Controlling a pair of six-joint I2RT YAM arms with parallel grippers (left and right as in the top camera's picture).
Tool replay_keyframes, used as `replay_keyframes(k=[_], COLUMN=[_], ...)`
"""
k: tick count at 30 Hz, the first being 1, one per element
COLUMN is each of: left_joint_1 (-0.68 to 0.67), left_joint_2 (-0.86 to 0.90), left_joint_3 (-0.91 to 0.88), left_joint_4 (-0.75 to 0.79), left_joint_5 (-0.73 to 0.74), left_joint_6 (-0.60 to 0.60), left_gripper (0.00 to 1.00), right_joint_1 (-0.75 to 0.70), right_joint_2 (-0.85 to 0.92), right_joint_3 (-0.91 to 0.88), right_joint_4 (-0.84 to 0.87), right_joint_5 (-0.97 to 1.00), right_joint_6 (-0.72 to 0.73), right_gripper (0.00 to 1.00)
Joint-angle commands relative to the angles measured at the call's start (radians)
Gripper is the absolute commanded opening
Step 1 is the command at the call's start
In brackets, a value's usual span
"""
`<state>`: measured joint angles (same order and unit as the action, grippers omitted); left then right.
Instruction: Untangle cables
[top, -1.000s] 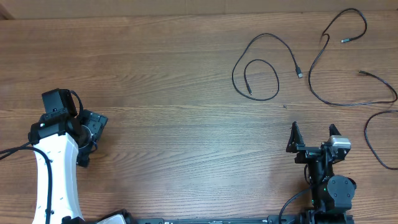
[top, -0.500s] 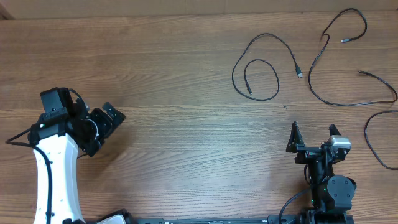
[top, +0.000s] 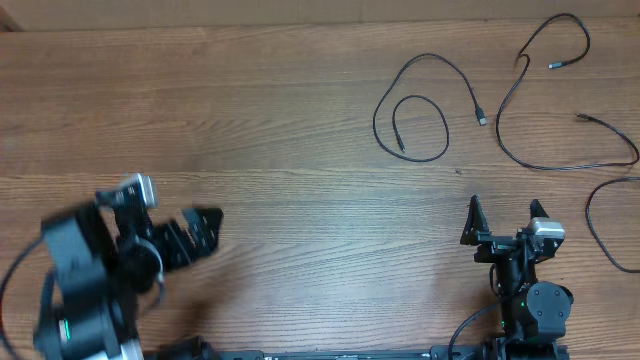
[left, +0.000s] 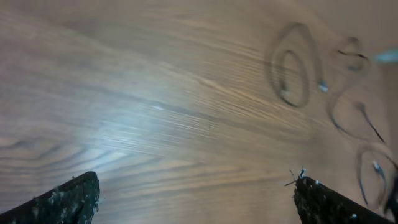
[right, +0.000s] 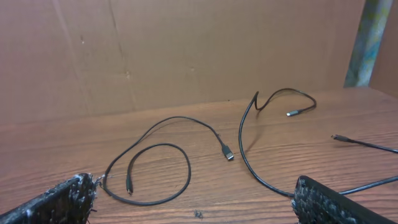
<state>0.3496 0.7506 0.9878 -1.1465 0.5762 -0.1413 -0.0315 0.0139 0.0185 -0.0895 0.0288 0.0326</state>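
Three thin black cables lie apart on the wooden table's far right. A looped cable (top: 432, 56) is nearest the middle, a long winding cable (top: 560, 167) lies beside it, and a third cable (top: 590, 215) curves at the right edge. My left gripper (top: 205, 235) is at the near left, blurred, open and empty, far from all of them. In the left wrist view my left gripper (left: 196, 190) shows bare wood between its fingers and blurred cables (left: 289, 68) far ahead. My right gripper (top: 505, 215) stands open just short of the looped cable (right: 174, 118) and the winding cable (right: 258, 177).
A brown cardboard wall (right: 186, 50) stands behind the table's far edge. The wooden tabletop (top: 280, 130) stretches between the two arms. The black left wrist and gripper fill the near left corner.
My left arm has swung round, carrying its open gripper rightward and upward, and it is blurred now. The right arm and the cables have not moved.
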Motion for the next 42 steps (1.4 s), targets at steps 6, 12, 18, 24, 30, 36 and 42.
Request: replay_keyframes(k=[6,12,18,24,30,36,42], left_joint_1=[0.003,0.003,0.003,0.003,-0.024,-0.071,-0.265], left_joint_2=[-0.299,-0.327,-0.327,-0.327,-0.327,-0.377,-0.552], left_joint_3=[0.003,0.003,0.003,0.003,0.002,0.002,-0.020], left_joint_4=[-0.108,-0.170,-0.171,-0.171,-0.174,-0.204,-0.167], left_joint_5=[0.096,0.052,-0.020,-0.068,-0.079,-0.117,-0.105], left_joint_6=[0.082,0.082,0.082,0.082,0.082,0.083,0.037], left_gripper=[1.00,1.00,1.00,1.00,1.00,0.99,1.00], right_joint_1=[-0.003,-0.003,-0.003,-0.003,-0.003,-0.003,-0.003], right_joint_2=[-0.011,-0.011,-0.011,-0.011,-0.011,-0.011,-0.011], right_joint_3=[-0.011,-0.011,-0.011,-0.011,-0.011,-0.011,-0.011], right_joint_4=[0.006,0.006,0.007,0.007,0.007,0.006,0.007], right_joint_5=[-0.004,-0.004,-0.004,-0.004,-0.004,-0.004,-0.004], right_joint_6=[-0.004,-0.004,-0.004,-0.004,-0.004,-0.004,-0.004], right_gripper=[1.00,1.00,1.00,1.00,1.00,1.00,1.00])
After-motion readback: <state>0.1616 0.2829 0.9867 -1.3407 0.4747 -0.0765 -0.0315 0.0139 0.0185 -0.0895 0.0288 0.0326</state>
